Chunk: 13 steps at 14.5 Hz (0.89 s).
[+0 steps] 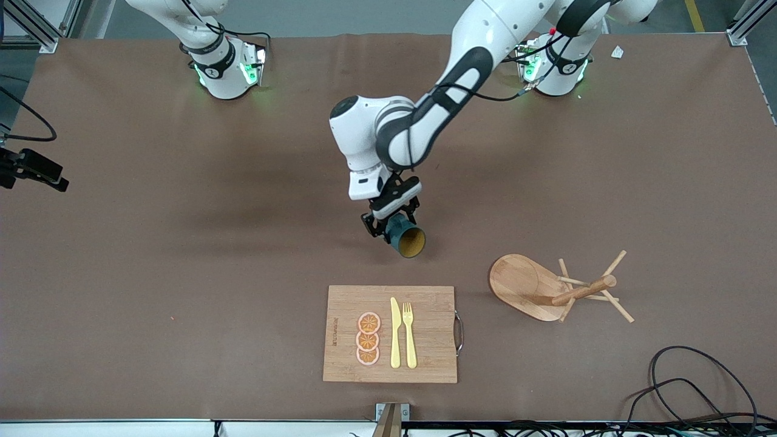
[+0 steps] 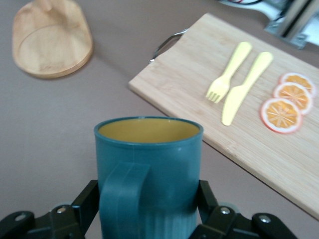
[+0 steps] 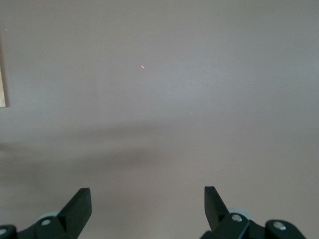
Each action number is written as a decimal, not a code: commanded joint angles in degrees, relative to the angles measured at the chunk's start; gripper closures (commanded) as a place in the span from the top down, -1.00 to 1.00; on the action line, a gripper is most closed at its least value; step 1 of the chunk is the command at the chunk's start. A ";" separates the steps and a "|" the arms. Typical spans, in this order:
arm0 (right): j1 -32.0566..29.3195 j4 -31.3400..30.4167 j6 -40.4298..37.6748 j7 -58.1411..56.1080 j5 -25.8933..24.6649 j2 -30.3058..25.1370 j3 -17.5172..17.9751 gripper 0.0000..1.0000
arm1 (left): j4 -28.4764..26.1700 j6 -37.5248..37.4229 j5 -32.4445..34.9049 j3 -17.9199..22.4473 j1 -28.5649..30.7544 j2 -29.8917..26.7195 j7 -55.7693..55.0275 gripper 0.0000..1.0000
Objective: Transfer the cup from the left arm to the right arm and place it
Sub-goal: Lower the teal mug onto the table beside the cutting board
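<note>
The dark teal cup (image 1: 408, 238) with a mustard inside hangs in the air on its side, with its mouth toward the front camera. My left gripper (image 1: 388, 227) is shut on it over the brown table, close to the cutting board's edge. The left wrist view shows the cup (image 2: 148, 169) filling the space between the black fingers (image 2: 88, 200), with its handle facing the camera. In the right wrist view my right gripper (image 3: 148, 199) is open with nothing in it, above bare brown table. This gripper is at the left edge of the front view.
A wooden cutting board (image 1: 431, 358) near the front edge carries a yellow knife (image 1: 395, 332), a yellow fork (image 1: 409, 335) and three orange slices (image 1: 368, 338). A wooden peg stand (image 1: 534, 285) is to the right of the board in the front view. Black cables (image 1: 698, 388) lie at the front corner.
</note>
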 commanded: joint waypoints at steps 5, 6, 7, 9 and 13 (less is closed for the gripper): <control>-0.86 -0.79 -0.03 1.43 4.50 3.05 1.23 1.00 | -0.74 -6.35 26.39 0.93 -8.09 5.62 -12.07 0.06; -0.60 -0.79 -0.03 4.06 4.50 3.40 1.41 1.00 | -1.88 -8.19 31.47 0.93 -8.88 6.67 -12.25 0.06; 0.45 -0.70 -0.03 6.17 4.59 3.49 1.41 1.00 | -2.32 -9.34 36.31 0.93 -9.06 7.72 -13.47 0.06; 2.65 -0.62 0.15 10.04 4.76 3.66 1.41 1.00 | -2.33 -9.44 45.36 0.93 -9.24 10.62 -21.35 0.08; 7.65 -0.09 0.24 20.32 5.55 4.45 1.41 1.00 | -2.59 -13.39 52.35 0.85 -10.12 14.41 -25.08 0.32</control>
